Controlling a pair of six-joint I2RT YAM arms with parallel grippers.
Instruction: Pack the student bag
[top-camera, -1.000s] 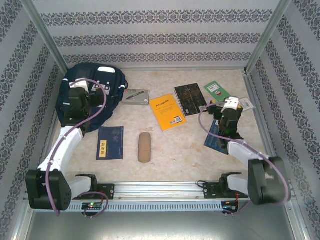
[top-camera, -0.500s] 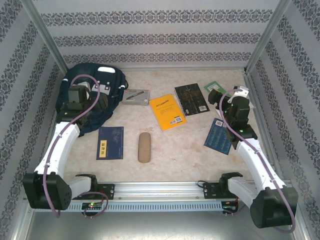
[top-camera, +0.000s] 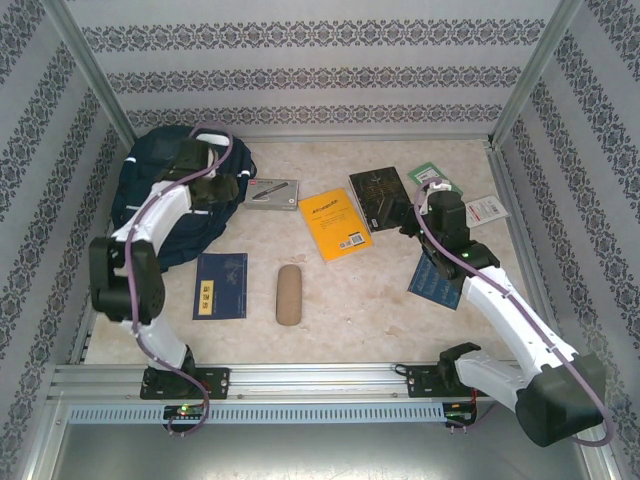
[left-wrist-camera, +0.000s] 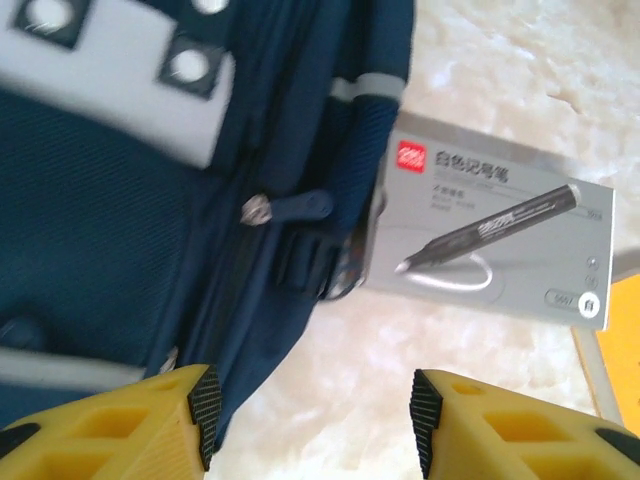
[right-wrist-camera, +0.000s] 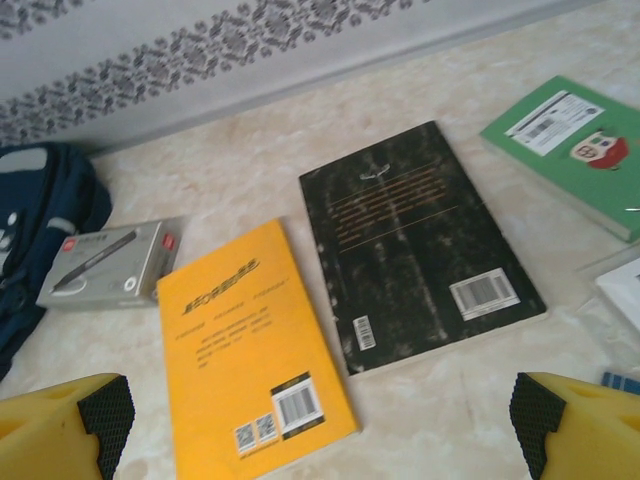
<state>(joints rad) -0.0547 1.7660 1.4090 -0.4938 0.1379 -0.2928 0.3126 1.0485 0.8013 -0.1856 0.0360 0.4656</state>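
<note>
Where my left gripper (left-wrist-camera: 315, 420) hangs: over the right-hand edge of the student bag (left-wrist-camera: 100, 250), above the table (left-wrist-camera: 480, 60).
Left jaws: spread, with nothing between the pads; I see the bag's edge beneath the left one and bare tabletop under the gap.
Bag position: ahead and to the left of my left gripper, lying flat, navy, with a grey-white patch at its far end.
Zipper pull (left-wrist-camera: 290, 208): just ahead of the left gripper, on the bag's seam, pointing right.
Marker box (left-wrist-camera: 490, 235): ahead and right of the left gripper, its left end against the bag's side.
My right gripper (right-wrist-camera: 320, 430): jaws wide apart, holding nothing, above the table.
Orange book (right-wrist-camera: 250, 340): directly ahead of my right gripper, lying flat, barcode side up.
Black book (right-wrist-camera: 415, 240): ahead and slightly right, just beside the orange one.
Green book (right-wrist-camera: 570, 150): farther ahead to the right, apart from the black one.
</note>
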